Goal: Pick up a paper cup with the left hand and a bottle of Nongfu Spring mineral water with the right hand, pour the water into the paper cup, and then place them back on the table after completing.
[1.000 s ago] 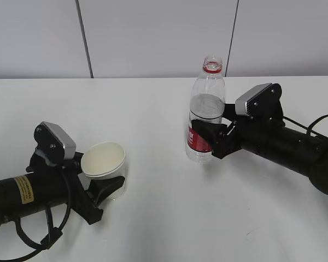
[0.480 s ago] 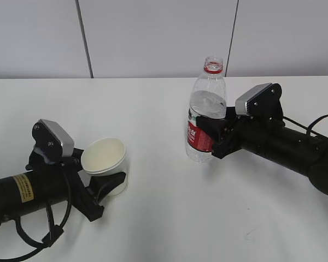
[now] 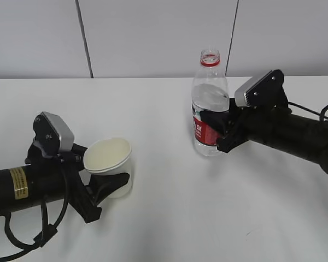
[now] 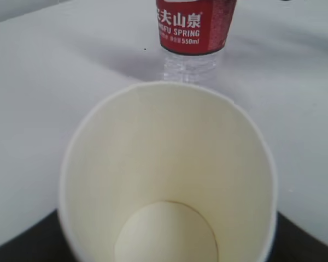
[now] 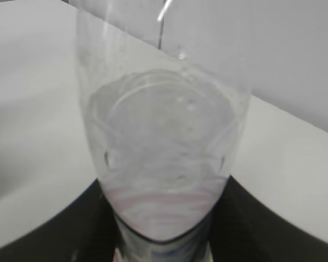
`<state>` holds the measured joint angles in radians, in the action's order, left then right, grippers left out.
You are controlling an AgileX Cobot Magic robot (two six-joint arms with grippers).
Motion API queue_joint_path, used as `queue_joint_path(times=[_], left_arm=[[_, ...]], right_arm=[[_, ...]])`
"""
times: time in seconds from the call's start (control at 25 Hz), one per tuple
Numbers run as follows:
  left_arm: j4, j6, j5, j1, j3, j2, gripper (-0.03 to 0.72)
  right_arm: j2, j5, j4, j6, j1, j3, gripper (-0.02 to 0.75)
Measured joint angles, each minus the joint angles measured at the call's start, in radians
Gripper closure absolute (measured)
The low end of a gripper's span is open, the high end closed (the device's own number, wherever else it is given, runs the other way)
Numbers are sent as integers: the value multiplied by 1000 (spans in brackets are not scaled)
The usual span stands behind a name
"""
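The paper cup (image 3: 110, 159) is white, open-topped and empty inside, as the left wrist view (image 4: 164, 180) shows. The left hand's gripper (image 3: 106, 184) is shut on its lower body, low over the table (image 3: 164, 218); the cup leans slightly. The Nongfu Spring bottle (image 3: 209, 106) is clear, uncapped, with a red neck ring and red label, and stands nearly upright with water (image 3: 210, 95) to about shoulder height. The right hand's gripper (image 3: 220, 131) is shut on its label band. In the right wrist view the bottle (image 5: 161, 136) sits between black fingers (image 5: 60, 229). The bottle's label (image 4: 192, 24) shows beyond the cup.
A grey panelled wall (image 3: 153, 38) runs behind the table's far edge. Black cables trail from both arms near the front left (image 3: 22, 240) and far right (image 3: 317, 112). Bare white tabletop lies between cup and bottle.
The right gripper has shifted the bottle a little to the right and up, and it now stands straighter. The left gripper has moved the cup slightly right and up.
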<state>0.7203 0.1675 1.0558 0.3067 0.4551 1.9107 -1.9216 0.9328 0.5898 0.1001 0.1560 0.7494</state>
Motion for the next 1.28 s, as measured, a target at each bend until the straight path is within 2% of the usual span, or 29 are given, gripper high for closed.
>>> queue_joint_path(times=[0.36,0.6,0.76,0.96,1.08,1.28], left_arm=[[72,101,-160,0,0,-229,251],[93,181,-228,5,-1,-270,251],[99,197,-257,65,12,-270,251],[99,197,-388,166,95,-255,251],[76,197,-380,187,132,-212,251],[66,199,-257,189,148,-130,251]], right_arm=[[107,-85,39,-79,0,0,406],[107,-89,76,-112,0,0,406],[107,-74,85,-152,0,0,407],[109,-44,123,-284,0,4,407],[109,-2,140,-345,0,8,407],[109,56,148,-445,0,10,408]])
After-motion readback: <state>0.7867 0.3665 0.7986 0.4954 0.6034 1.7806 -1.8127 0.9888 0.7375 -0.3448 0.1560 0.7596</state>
